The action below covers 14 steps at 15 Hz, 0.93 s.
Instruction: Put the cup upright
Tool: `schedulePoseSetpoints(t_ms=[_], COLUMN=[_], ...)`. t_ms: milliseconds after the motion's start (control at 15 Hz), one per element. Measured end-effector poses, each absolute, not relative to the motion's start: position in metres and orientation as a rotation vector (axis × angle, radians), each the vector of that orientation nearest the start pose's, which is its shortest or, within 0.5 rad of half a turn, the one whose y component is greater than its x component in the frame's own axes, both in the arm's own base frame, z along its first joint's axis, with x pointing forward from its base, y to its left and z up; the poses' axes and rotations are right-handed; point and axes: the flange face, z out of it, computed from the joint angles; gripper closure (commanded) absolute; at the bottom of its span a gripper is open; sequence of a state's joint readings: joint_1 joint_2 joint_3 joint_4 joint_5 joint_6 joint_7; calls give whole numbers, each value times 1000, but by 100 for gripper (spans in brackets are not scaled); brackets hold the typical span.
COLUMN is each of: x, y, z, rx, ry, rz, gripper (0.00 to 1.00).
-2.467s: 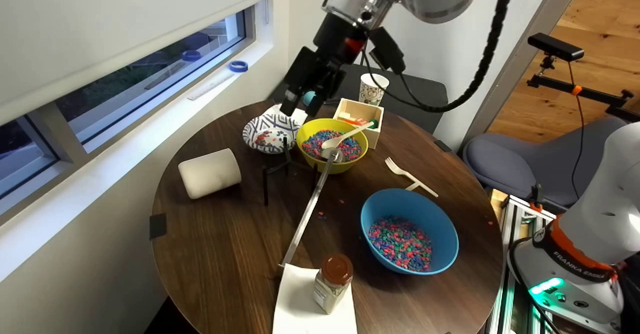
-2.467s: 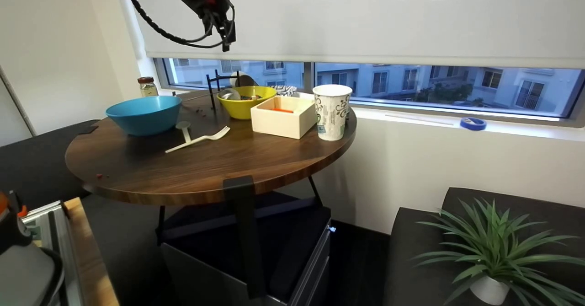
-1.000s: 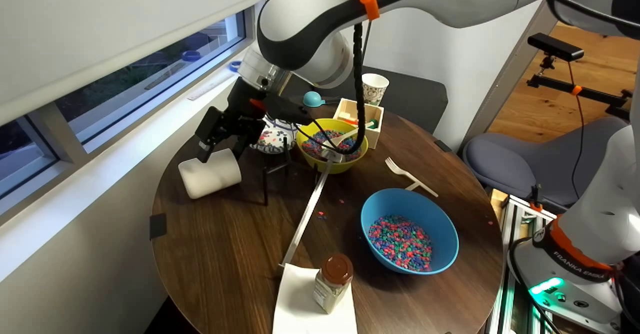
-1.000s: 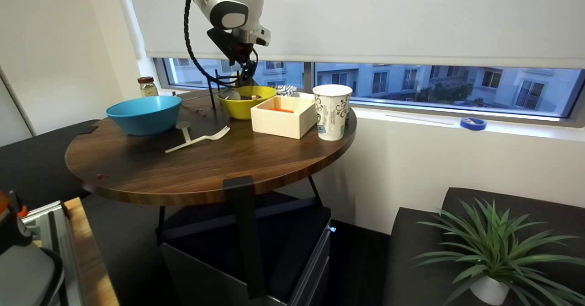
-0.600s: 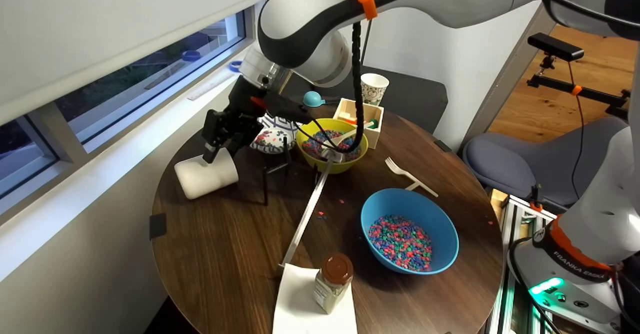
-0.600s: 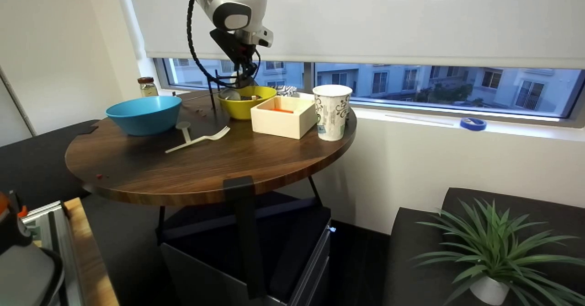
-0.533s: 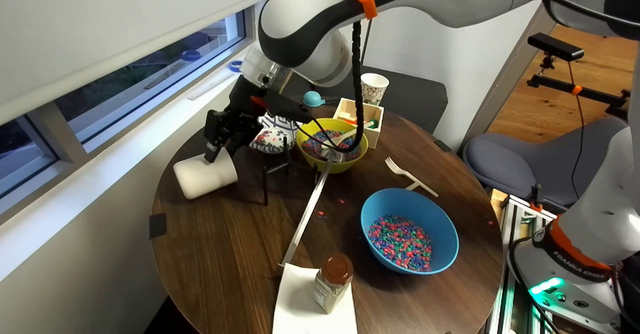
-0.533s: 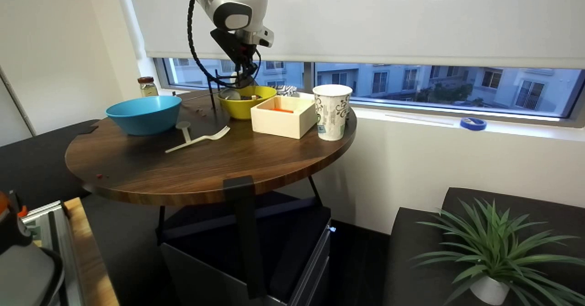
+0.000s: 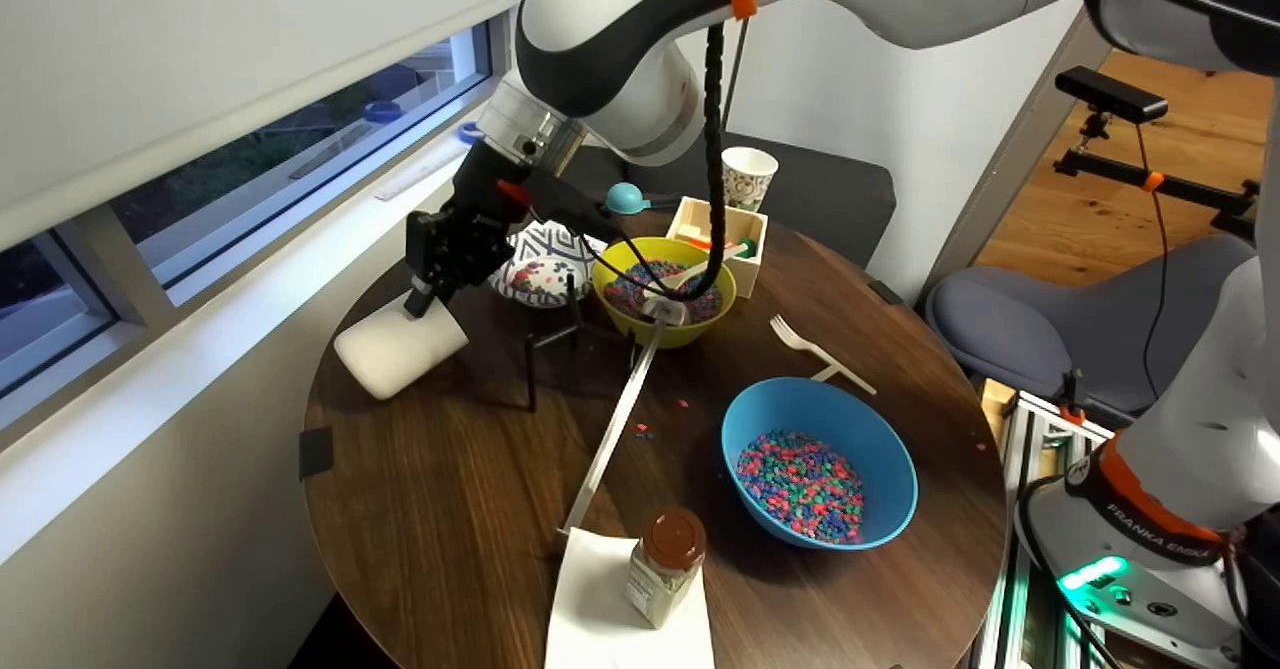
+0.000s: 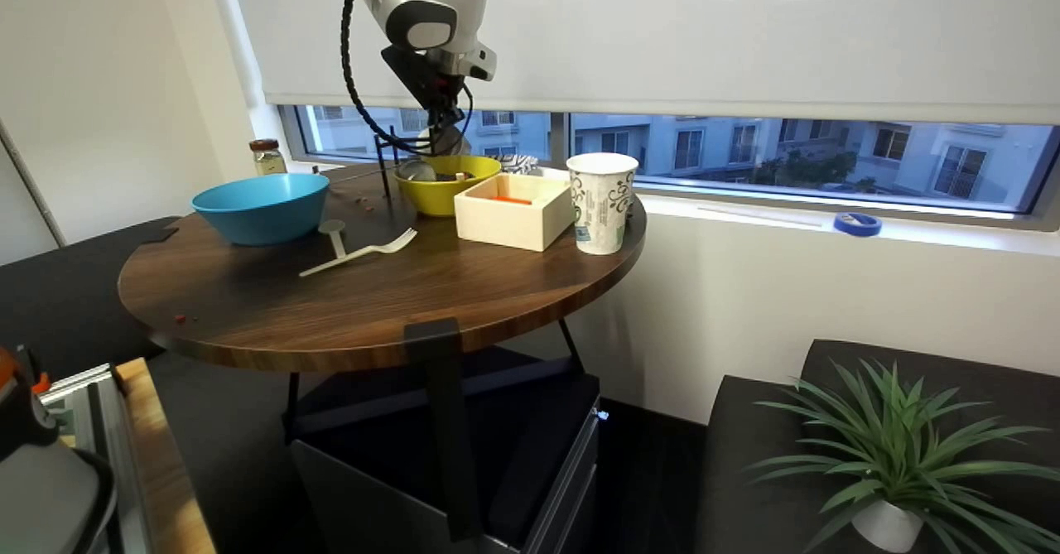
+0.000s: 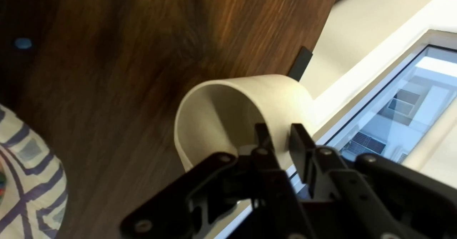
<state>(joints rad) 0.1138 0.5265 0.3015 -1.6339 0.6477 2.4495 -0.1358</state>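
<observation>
Wrist view only: finger (image 11: pixel 263 136) inside cup (image 11: pixel 278 99)

“FRANKA EMIKA” reads the pale capital lettering (image 9: pixel 1158 532) on the black band (image 9: pixel 1140 525) wrapping the robot arm's white base (image 9: pixel 1155 574), in an exterior view. A pale emblem (image 9: pixel 1078 470) sits at one end of that band, its details too small to make out. The label (image 9: pixel 640 587) on the brown-lidded jar (image 9: pixel 662 591) is too small to read, as is the blue-green printed patch (image 10: pixel 582 233) on the patterned paper cup (image 10: pixel 603 204), in an exterior view.
</observation>
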Motion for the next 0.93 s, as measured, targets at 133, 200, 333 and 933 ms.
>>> schedulePoseSetpoints(t_ms=[133, 200, 333, 933], x=[660, 659, 657, 629], y=[263, 266, 272, 306], z=[362, 366, 373, 415], rx=[-2468, -2465, -2468, -2658], ry=[-76, -94, -146, -621], rz=[-252, -261, -283, -363], gripper=[99, 99, 100, 99])
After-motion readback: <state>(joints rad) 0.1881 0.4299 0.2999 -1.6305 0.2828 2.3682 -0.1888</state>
